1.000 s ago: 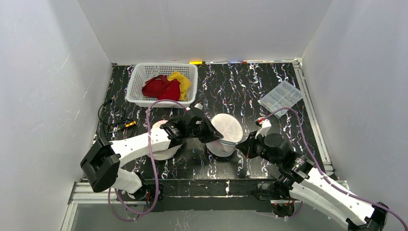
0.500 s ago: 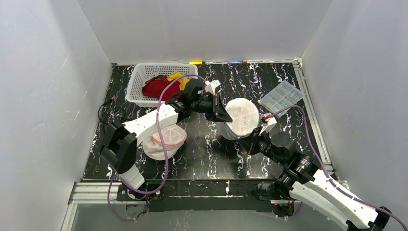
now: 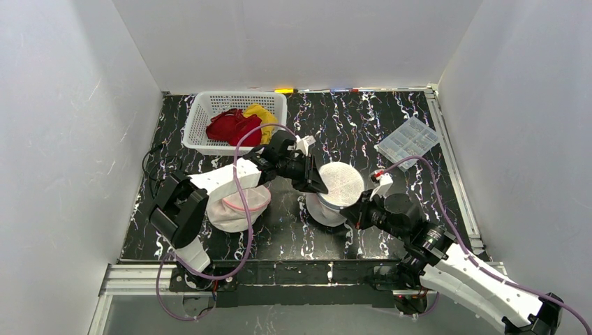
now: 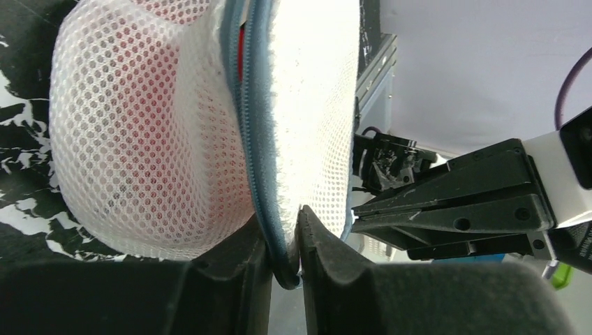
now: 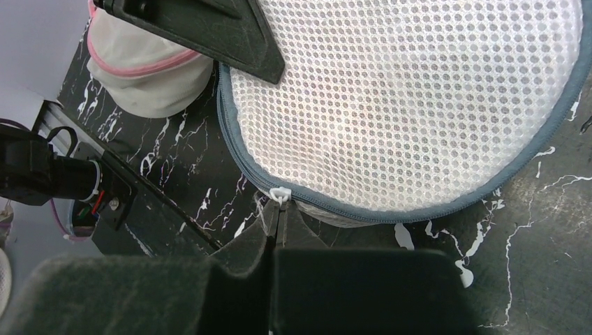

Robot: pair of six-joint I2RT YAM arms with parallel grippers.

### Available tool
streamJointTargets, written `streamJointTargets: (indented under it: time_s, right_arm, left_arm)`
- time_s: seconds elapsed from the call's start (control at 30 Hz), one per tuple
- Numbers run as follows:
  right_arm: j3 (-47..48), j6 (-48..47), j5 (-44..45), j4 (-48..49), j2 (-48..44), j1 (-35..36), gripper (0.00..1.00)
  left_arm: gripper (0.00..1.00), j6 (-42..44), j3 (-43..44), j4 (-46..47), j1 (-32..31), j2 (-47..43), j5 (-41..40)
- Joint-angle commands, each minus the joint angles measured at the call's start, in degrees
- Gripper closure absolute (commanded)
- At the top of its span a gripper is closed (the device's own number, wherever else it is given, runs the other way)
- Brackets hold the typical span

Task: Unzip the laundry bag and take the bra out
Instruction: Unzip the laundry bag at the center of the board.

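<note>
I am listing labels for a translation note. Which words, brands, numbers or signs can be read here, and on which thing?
None can be read: the laundry bag, the basket and the clear box show no legible print in any view.

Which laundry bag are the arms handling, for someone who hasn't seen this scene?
On the black marbled table, look at the middle. The round white mesh laundry bag there is pinched by the left fingers and right fingers. Its zip trim is grey-blue; the neighbouring white mesh bag has pink trim.
</note>
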Motion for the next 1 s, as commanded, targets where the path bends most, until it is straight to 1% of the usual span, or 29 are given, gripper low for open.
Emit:
streamJointTargets:
  time_s: [0.0, 0.07, 0.13, 0.3, 0.37, 0.47, 0.57, 0.63, 0.7, 0.83, 0.97]
  right_arm:
    - [-0.61, 0.54, -0.56, 4.98, 0.80, 0.21, 0.99]
    - [-0.73, 0.58, -0.75, 5.38, 1.18, 0.18, 0.99]
    - [-0.75, 0.61, -0.84, 5.78, 1.32, 0.25, 0.99]
    - [-0.40, 0.52, -1.28, 6.04, 1.57, 0.29, 0.99]
    - [-0.52, 0.50, -1.54, 6.51, 1.63, 0.25, 0.99]
    - [-0.57, 0.41, -2.06, 7.50, 2.68, 0.27, 0.99]
    - [-0.66, 0.28, -2.69, 8.94, 3.84, 0.39, 0.99]
    - [-0.58, -0.08, -3.08, 9.69, 4.68, 0.42, 0.99]
    - [-0.48, -0.20, -3.53, 10.23, 5.19, 0.54, 0.99]
    - [-0.64, -0.20, -3.79, 10.83, 5.38, 0.69, 0.99]
    - [-0.82, -0.20, -3.70, 10.87, 4.92, 0.94, 0.99]
  left_arm:
    - [0.74, 1.24, -0.73, -1.13, 0.11, -3.73, -2.96]
    - [0.53, 1.37, -0.73, -3.29, 0.11, -5.31, -4.36]
    - [0.37, 1.63, -0.95, -6.58, 0.11, -7.57, -6.23]
    - [0.18, 0.12, -5.74, -11.32, -0.07, -15.75, -10.70]
    - [0.16, -1.35, -7.48, -13.85, -0.17, -19.08, -13.27]
    - [0.12, -6.76, -10.98, -14.97, -1.13, -24.83, -17.76]
    - [0.10, -11.31, -14.07, -12.88, -5.47, -27.91, -22.69]
    - [0.05, -14.02, -13.97, -12.35, -8.65, -27.93, -26.40]
    - [0.04, -17.09, -14.15, -10.82, -10.40, -27.36, -29.25]
    - [0.03, -25.70, -16.63, -3.66, -11.37, -26.77, -34.44]
    - [0.02, -31.18, -14.34, -3.29, -12.22, -23.36, -37.72]
